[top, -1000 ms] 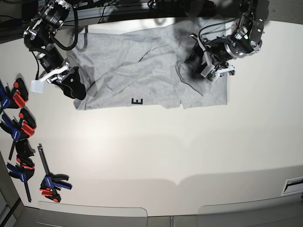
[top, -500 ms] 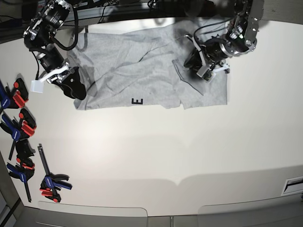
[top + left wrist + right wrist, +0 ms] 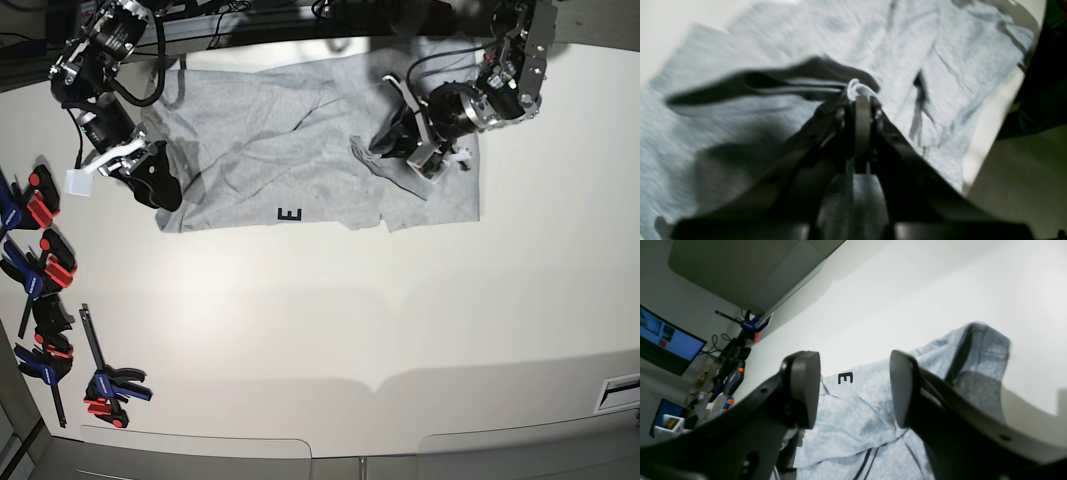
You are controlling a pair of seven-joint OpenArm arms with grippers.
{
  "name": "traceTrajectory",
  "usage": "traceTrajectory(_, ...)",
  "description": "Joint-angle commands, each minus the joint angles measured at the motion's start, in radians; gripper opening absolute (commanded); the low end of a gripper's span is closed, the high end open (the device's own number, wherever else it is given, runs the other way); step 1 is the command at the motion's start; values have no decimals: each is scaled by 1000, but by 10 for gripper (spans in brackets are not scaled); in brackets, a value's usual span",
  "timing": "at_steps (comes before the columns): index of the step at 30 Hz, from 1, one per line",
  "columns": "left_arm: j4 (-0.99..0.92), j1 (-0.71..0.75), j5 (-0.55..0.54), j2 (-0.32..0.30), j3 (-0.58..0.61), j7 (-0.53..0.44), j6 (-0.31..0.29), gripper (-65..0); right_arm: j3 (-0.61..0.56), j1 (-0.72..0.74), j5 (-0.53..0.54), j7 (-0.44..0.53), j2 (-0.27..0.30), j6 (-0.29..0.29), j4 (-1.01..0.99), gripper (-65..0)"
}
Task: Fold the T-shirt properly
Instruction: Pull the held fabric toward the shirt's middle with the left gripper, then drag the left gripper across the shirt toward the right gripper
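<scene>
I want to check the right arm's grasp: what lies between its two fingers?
In the right wrist view the right gripper stands open, with only the T-shirt and its black letter E showing in the gap; the fingers hold no cloth.

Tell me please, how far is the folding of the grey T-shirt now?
Early stage. Done: the light heather-grey cotton T-shirt lies mostly spread on the white table. In hand: the left gripper is shut on a pinched ridge of fabric. The right gripper is open at the shirt's edge. Left: no neat fold is visible yet.
</scene>
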Motion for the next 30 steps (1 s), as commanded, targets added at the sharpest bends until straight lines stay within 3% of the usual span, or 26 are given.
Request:
traceTrajectory(1, 19, -10, -17, 0, -2, -29, -4, -472, 2, 8, 29, 21, 11, 12, 19, -336)
traceTrajectory(3, 19, -15, -20, 0, -2, -29, -4, -347, 2, 8, 29, 21, 11, 12, 19, -336)
traceTrajectory(4, 19, -17, -20, 0, -2, -29, -4, -326, 2, 8, 29, 21, 11, 12, 19, -336)
traceTrajectory(8, 19, -31, -20, -1, -2, -24, -4, -325, 2, 8, 29, 21, 11, 12, 19, -336)
traceTrajectory(11, 19, -58, 3, -1, -4, -8, -2, -402, 2, 8, 29, 21, 11, 12, 19, -336)
traceTrajectory(15, 19, -79, 86, -1, -4, -6, 72, -650, 2, 8, 29, 20, 11, 12, 19, -336)
traceTrajectory(22, 19, -81, 86, -2, -4, 47, 73, -650, 3, 8, 29, 20, 11, 12, 19, -336)
traceTrajectory(26, 19, -80, 118, -3, -5, 78, 145, -650, 2, 8, 29, 20, 11, 12, 19, -336)
traceTrajectory(30, 18, -75, 134, -3, -3, 98, 170, -650, 2, 8, 29, 20, 11, 12, 19, -336)
